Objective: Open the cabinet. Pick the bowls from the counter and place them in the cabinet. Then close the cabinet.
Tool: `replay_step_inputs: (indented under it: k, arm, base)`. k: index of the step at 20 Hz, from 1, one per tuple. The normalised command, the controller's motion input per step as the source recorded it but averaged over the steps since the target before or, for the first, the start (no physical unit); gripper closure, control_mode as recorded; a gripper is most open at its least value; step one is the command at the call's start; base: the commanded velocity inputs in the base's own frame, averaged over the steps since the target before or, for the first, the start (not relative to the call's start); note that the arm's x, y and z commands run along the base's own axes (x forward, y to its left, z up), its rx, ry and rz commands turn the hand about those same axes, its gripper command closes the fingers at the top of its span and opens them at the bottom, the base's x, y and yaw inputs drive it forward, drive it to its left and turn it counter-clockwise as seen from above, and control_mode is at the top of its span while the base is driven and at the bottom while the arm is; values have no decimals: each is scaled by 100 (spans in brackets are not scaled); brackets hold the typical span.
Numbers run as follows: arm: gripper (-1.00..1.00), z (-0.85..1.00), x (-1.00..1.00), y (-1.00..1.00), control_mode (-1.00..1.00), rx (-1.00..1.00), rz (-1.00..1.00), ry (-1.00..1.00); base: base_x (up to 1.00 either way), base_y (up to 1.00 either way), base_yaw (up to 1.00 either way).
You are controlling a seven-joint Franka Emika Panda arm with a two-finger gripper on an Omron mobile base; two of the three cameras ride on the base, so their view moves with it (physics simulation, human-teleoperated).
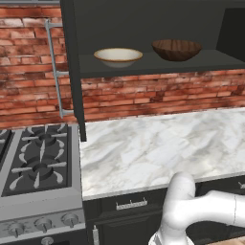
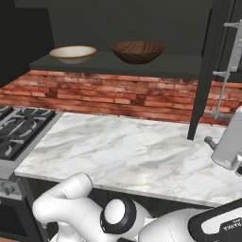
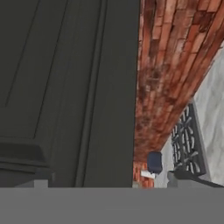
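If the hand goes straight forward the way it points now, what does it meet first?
Most likely the black cabinet door, whose raised panel faces the hand camera. The brick wall lies beside it, farther back. Depth is hard to judge.

Cabinet shelf (image 1: 191, 64) carries cream bowl (image 1: 117, 56), wood-grain bowl (image 1: 176, 49), apart.

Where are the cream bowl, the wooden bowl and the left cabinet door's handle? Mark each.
cream bowl (image 1: 117, 56), left base view, on its inside.
wooden bowl (image 1: 176, 49), left base view, on its outer wall.
left door handle (image 1: 54, 72), left base view, midway along the silver bar.
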Motion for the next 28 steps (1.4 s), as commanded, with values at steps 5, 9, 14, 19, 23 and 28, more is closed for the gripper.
replay_step_inputs:
  k: [5, 9, 14, 19, 23, 28]
  arm:
    - [-100, 0, 39, 25, -100, -1, 6, -5]
    - [-100, 0, 13, 68, -100, -7, 1, -12]
    - [-100, 0, 13, 80, -100, -10, 0, -13]
    - [-100, 0, 18, 74, -100, -11, 0, -11]
    - [-100, 0, 20, 64, -100, -8, 0, -11]
    - [-100, 4, 33, 46, -100, -4, -1, -10]
  base:
    - [0, 0, 0]
    - [0, 0, 0]
    - [0, 0, 0]
    - [0, 0, 0]
    - [0, 0, 0]
    - [0, 0, 0]
